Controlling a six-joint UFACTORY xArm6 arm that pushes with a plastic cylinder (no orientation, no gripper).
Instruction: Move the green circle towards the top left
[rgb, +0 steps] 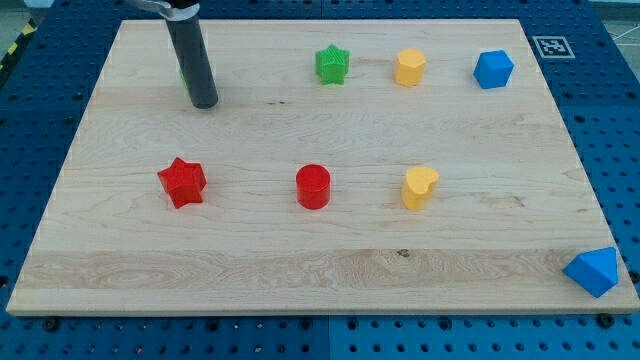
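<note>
My dark rod comes down from the view's top left, and my tip (204, 103) rests on the board near the top left. Only a thin green sliver (183, 77) shows at the rod's left edge. This is the green circle, almost wholly hidden behind the rod, so its shape cannot be made out. My tip sits just below and to the right of that sliver, right against it.
A green star (332, 64), a yellow hexagon (410, 67) and a blue cube (493, 69) line the top. A red star (182, 182), a red circle (313, 186) and a yellow heart (420, 187) line the middle. A blue triangular block (592, 271) lies on the wooden board (300, 270) at the bottom right.
</note>
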